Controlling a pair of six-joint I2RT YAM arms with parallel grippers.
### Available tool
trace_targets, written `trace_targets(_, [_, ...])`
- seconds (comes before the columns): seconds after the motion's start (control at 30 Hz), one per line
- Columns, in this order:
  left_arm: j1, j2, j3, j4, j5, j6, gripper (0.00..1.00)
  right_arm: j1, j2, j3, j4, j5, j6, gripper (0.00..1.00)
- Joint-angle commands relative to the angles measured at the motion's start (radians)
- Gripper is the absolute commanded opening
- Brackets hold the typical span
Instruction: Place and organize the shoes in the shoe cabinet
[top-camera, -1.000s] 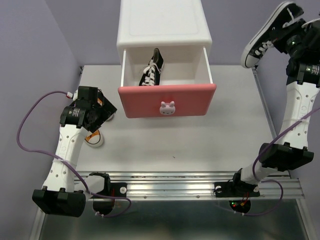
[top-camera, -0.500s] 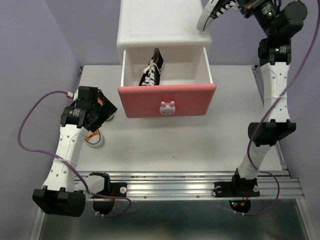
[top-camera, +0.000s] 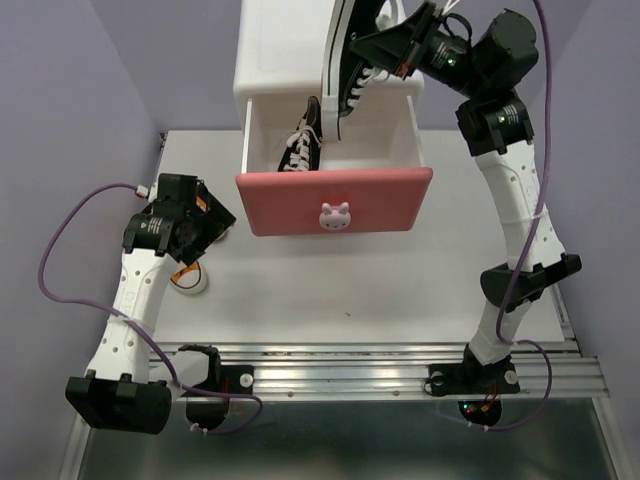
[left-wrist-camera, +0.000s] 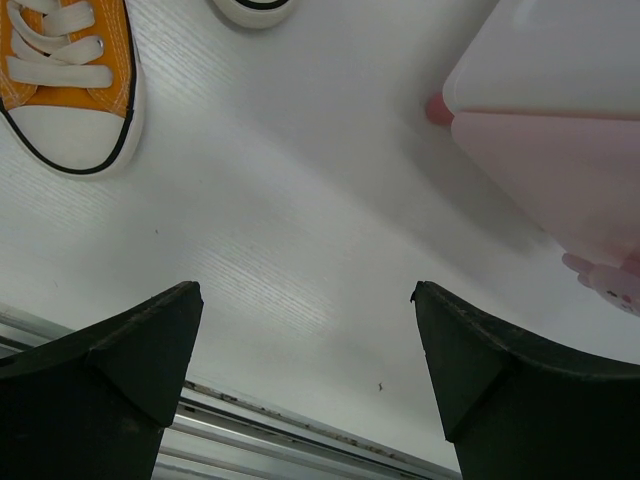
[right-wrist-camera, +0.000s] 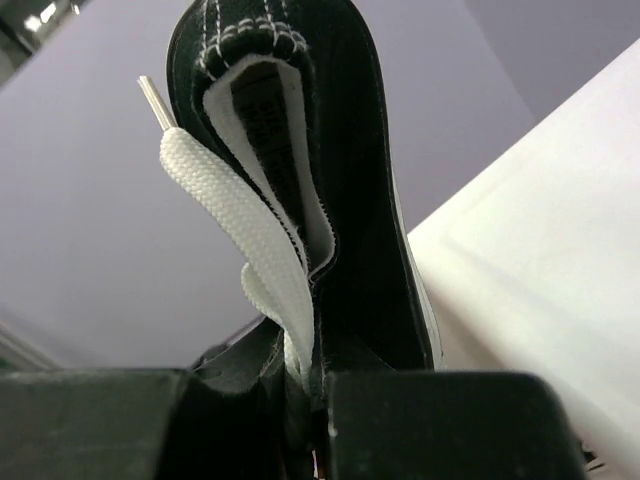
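The white shoe cabinet (top-camera: 325, 50) stands at the back with its upper drawer pulled out, its pink front (top-camera: 335, 195) facing me. One black sneaker (top-camera: 305, 140) lies in the drawer's left part. My right gripper (top-camera: 400, 45) is shut on the second black sneaker (top-camera: 348, 70) and holds it toe down above the open drawer; its heel and laces fill the right wrist view (right-wrist-camera: 340, 200). My left gripper (left-wrist-camera: 305, 370) is open and empty above the table. An orange sneaker (left-wrist-camera: 70, 80) lies in front of it, and a second shoe's white toe (left-wrist-camera: 255, 8) shows at the top edge.
The pink drawer front (left-wrist-camera: 560, 150) overhangs the table at the right of the left wrist view. In the top view the left arm hides most of the orange sneaker (top-camera: 188, 278). A metal rail (top-camera: 350, 370) runs along the near table edge.
My right arm has swung left with the black sneaker, from the far right to above the open drawer. The left arm has not moved.
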Motion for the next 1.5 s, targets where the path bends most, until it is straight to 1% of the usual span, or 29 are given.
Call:
trace_targets(0.0, [0.005, -0.021, -0.016, 0.013, -0.002, -0.013, 0.99, 0.093, -0.076, 0.018, -0.197, -0.070, -0.324, 0.01])
trace_targets(0.07, [0.005, -0.028, -0.022, 0.011, -0.002, -0.018, 0.99, 0.117, -0.078, 0.013, -0.271, -0.080, -0.379, 0.01])
trace_targets(0.17, [0.005, -0.037, -0.025, 0.006, -0.001, -0.022, 0.99, 0.130, -0.090, -0.018, -0.311, -0.119, -0.459, 0.01])
trace_targets(0.3, [0.005, -0.053, -0.030, 0.005, -0.004, -0.027, 0.99, 0.130, -0.087, -0.024, -0.324, -0.179, -0.495, 0.01])
trace_targets(0.37, [0.005, -0.059, -0.036, 0.002, -0.004, -0.033, 0.99, 0.140, -0.075, -0.015, -0.360, -0.196, -0.510, 0.01])
trace_targets(0.47, [0.005, -0.068, -0.042, -0.004, -0.008, -0.042, 0.99, 0.149, -0.067, -0.013, -0.443, -0.182, -0.565, 0.01])
trace_targets(0.6, [0.005, -0.083, -0.051, 0.000, -0.005, -0.053, 0.99, 0.169, -0.044, -0.004, -0.509, -0.167, -0.631, 0.01])
trace_targets(0.8, [0.005, -0.091, -0.051, 0.002, -0.010, -0.062, 0.99, 0.224, -0.007, 0.051, -0.603, -0.115, -0.717, 0.01])
trace_targets(0.93, [0.005, -0.090, -0.051, 0.002, -0.010, -0.061, 0.99, 0.264, 0.006, 0.065, -0.695, -0.035, -0.793, 0.01])
trace_targets(1.07, [0.005, -0.088, -0.051, 0.000, -0.010, -0.056, 0.99, 0.304, 0.026, 0.099, -0.807, 0.109, -0.878, 0.01])
trace_targets(1.13, [0.005, -0.085, -0.050, -0.001, -0.011, -0.052, 0.99, 0.314, 0.042, 0.108, -0.833, 0.165, -0.919, 0.01])
trace_targets(1.3, [0.005, -0.079, -0.044, -0.003, -0.011, -0.042, 0.99, 0.324, 0.065, 0.108, -0.828, 0.239, -0.938, 0.01])
trace_targets(1.4, [0.005, -0.074, -0.036, -0.006, -0.013, -0.035, 0.99, 0.344, 0.083, 0.102, -0.844, 0.314, -0.964, 0.01])
trace_targets(1.43, [0.005, -0.071, -0.033, -0.009, -0.016, -0.033, 0.99, 0.357, 0.100, 0.108, -0.863, 0.362, -0.976, 0.01])
trace_targets(1.47, [0.005, -0.073, -0.031, -0.010, -0.016, -0.033, 0.99, 0.357, 0.111, 0.116, -0.876, 0.382, -1.013, 0.01])
